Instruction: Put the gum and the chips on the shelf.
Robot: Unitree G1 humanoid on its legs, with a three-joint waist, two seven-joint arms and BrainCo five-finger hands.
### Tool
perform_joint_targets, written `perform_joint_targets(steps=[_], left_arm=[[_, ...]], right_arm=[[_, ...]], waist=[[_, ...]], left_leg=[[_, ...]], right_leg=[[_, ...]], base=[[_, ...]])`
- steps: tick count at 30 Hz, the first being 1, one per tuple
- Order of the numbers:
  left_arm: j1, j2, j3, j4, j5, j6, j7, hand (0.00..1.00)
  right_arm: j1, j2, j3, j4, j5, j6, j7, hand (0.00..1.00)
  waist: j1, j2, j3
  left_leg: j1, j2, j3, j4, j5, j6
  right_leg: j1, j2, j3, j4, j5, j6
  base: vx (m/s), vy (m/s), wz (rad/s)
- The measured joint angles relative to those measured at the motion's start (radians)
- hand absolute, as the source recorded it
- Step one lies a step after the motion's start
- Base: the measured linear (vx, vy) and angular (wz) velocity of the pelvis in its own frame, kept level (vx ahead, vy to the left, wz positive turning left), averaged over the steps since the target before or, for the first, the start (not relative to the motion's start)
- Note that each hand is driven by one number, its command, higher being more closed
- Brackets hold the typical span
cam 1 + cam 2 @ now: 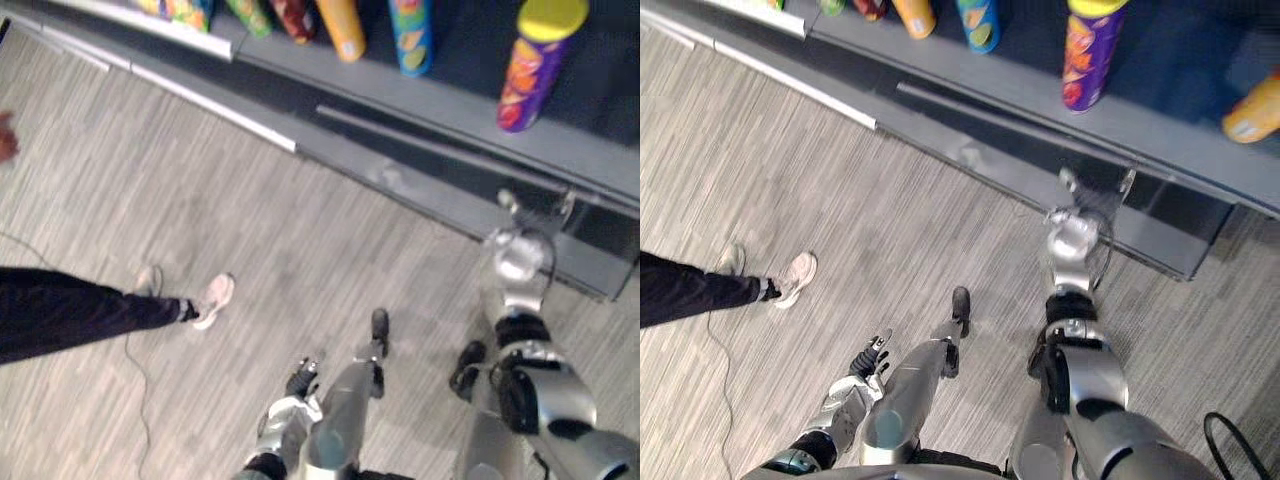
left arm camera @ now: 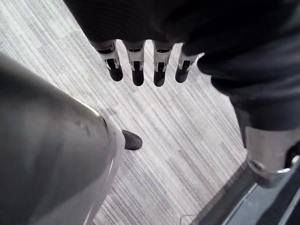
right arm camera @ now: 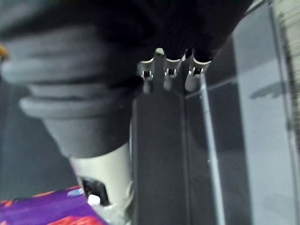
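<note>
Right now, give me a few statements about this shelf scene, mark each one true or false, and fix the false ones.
1. The purple chips can with a yellow lid stands upright on the shelf. True.
2. The right hand is closed around the purple chips can. False: it is open at the shelf's front edge, apart from the can and holding nothing.
3. The left hand hangs low over the floor with straight fingers and holds nothing. True.
4. A person's leg comes in from the robot's right. False: it comes in from the robot's left.
</note>
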Motion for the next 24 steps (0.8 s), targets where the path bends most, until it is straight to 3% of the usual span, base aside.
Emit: perform_joint_targets(steps=[1, 4, 8, 11, 13, 17, 20, 24], left_arm=[[0.006, 0.017, 0.007, 0.008, 0.003, 0.0, 0.003, 0.0], [0.013, 0.029, 0.04, 0.013, 0.045, 0.002, 0.011, 0.0], [0.045, 0.046, 0.094, 0.018, 0.117, 0.007, 0.018, 0.0], [0.063, 0.046, 0.153, 0.048, 0.163, 0.026, 0.018, 0.0], [0.114, 0.046, 0.194, 0.047, 0.2, 0.035, 0.015, 0.0], [0.167, 0.045, 0.207, 0.068, 0.231, 0.044, -0.015, 0.0], [0.187, 0.044, 0.237, 0.081, 0.237, 0.051, -0.074, 0.0], [0.206, 0.043, 0.254, 0.085, 0.236, 0.059, -0.089, 0.0]], right_arm=[[0.066, 0.03, 0.038, -0.005, 0.0, 0.0, 0.013, 0.0], [0.176, 0.061, 0.099, -0.056, 0.0, 0.0, 0.059, 0.0], [0.366, 0.103, 0.178, -0.172, 0.0, -0.001, 0.176, 0.0], [0.528, 0.107, 0.234, -0.186, 0.0, 0.011, 0.281, 0.0], [0.661, 0.108, 0.287, -0.18, -0.014, 0.035, 0.357, 0.0], [0.807, 0.117, 0.28, -0.113, -0.039, 0.057, 0.462, 0.0], [0.81, 0.114, 0.188, -0.031, -0.009, 0.072, 0.564, 0.0], [0.809, 0.119, 0.076, 0.087, 0.038, 0.09, 0.596, 0.0]], waist=[[-0.018, -0.027, 0.0], [-0.035, -0.064, 0.005], [-0.075, -0.125, -0.018], [-0.077, -0.161, -0.083], [-0.095, -0.183, -0.145], [-0.117, -0.204, -0.23], [-0.124, -0.212, -0.267], [-0.12, -0.219, -0.286]], left_leg=[[0.028, 0.013, 0.017, 0.013, -0.019, -0.003], [0.088, 0.037, 0.047, 0.009, -0.038, -0.005], [0.168, 0.056, 0.091, -0.03, -0.048, -0.007], [0.211, 0.061, 0.128, -0.074, -0.046, -0.006], [0.269, 0.057, 0.153, -0.122, -0.046, -0.006], [0.35, 0.047, 0.173, -0.193, -0.043, -0.007], [0.413, 0.039, 0.187, -0.229, -0.041, -0.01], [0.45, 0.038, 0.19, -0.23, -0.048, -0.014]], right_leg=[[0.033, 0.014, 0.009, -0.021, 0.005, -0.001], [0.094, 0.048, 0.033, -0.075, 0.025, 0.001], [0.168, 0.083, 0.062, -0.162, 0.059, 0.008], [0.201, 0.104, 0.089, -0.233, 0.088, 0.016], [0.249, 0.112, 0.103, -0.285, 0.101, 0.027], [0.315, 0.117, 0.109, -0.34, 0.106, 0.036], [0.379, 0.118, 0.111, -0.384, 0.115, 0.046], [0.43, 0.121, 0.11, -0.418, 0.12, 0.051]], base=[[0.04, -0.01, -0.38], [0.05, -0.01, -0.42], [0.06, 0.018, -0.37], [0.1, 0.04, -0.32], [0.15, 0.051, -0.25], [0.13, 0.043, -0.12], [0.09, 0.046, -0.06], [0.06, 0.025, 0.02]])
